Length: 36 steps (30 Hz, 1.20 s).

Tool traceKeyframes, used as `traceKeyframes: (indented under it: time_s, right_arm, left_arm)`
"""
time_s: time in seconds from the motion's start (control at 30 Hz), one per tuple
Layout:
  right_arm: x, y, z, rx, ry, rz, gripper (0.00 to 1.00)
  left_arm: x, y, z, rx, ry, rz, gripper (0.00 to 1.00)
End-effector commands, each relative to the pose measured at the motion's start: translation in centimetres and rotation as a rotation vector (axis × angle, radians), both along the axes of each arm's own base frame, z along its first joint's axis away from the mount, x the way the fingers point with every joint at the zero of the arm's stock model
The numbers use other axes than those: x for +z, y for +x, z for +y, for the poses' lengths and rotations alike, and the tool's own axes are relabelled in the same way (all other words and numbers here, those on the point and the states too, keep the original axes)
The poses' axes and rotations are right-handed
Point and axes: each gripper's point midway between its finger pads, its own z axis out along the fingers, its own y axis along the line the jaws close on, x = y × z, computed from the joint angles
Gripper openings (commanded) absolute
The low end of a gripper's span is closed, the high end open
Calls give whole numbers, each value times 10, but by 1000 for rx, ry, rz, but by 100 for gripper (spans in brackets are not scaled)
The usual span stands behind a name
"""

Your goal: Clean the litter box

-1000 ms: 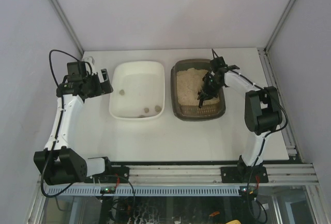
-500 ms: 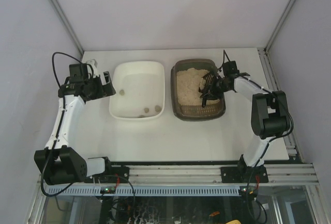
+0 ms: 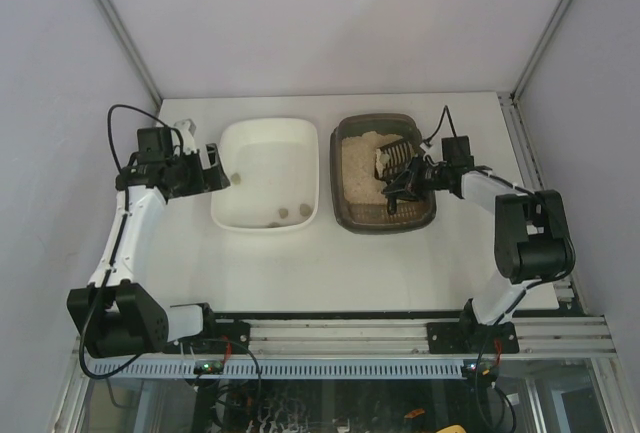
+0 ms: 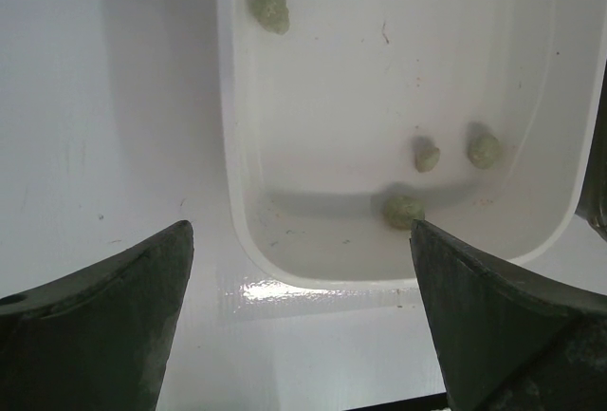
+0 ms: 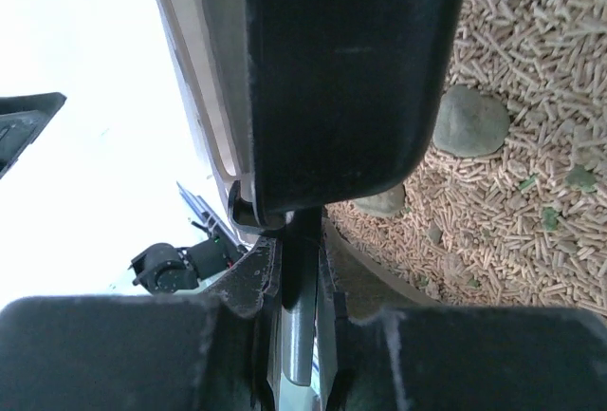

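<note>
Right wrist view: the scoop (image 5: 341, 79) fills the top middle of your frame and hides part of the litter box (image 5: 204, 98), whose wall is blurred. Left wrist view: white tray (image 4: 226, 126) is cut off top and right. Overhead, you can't tell the scoop's contents; too small.

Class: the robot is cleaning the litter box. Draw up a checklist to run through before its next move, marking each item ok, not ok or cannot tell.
1. Jaws of the right gripper shut on the handle of the scoop: ok.
2. The scoop is over the litter box: ok.
3. The scoop is carrying a clump: cannot tell, its inside does not show.
4. Litter free of clumps: not ok, a grey clump lies beside the scoop.
5. Room in the white tray: ok, only four clumps in it.
6. Path clear of the left gripper: ok, it is open by the tray's left edge.
</note>
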Motion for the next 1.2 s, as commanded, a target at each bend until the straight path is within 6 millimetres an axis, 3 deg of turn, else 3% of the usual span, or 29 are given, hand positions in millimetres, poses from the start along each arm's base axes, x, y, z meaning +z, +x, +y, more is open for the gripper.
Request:
traceKeyframes:
  time_s: [0.0, 0.07, 0.27, 0.47, 0.63, 0.77, 0.9, 1.07, 1.17]
  right_arm:
    - [31, 6, 6, 21, 90, -160, 0]
    - [34, 3, 6, 16, 114, -182, 0]
    - [72, -6, 13, 11, 360, -419, 0]
    - [78, -12, 13, 29, 364, -548, 0]
    - [111, -23, 5, 22, 509, -655, 0]
    - [101, -28, 19, 97, 532, -596, 0]
    - [92, -16, 4, -9, 539, -539, 0]
    - [83, -27, 34, 85, 583, -434, 0]
    - [86, -18, 24, 12, 586, -437, 0]
  left_arm:
    - [1, 1, -8, -67, -2, -43, 100]
    - [0, 1, -9, -75, -4, -39, 100]
    - [-1, -1, -19, -146, -29, -36, 100]
    - [0, -7, -26, -207, -47, -41, 100]
    - [-2, -9, -31, -242, -64, -34, 100]
    - [-3, -11, -36, -271, -86, -23, 100]
    - [-2, -12, -37, -278, -85, -25, 99]
    - [-3, -13, -39, -290, -92, -23, 99]
    - [-3, -13, -39, -294, -97, -17, 100]
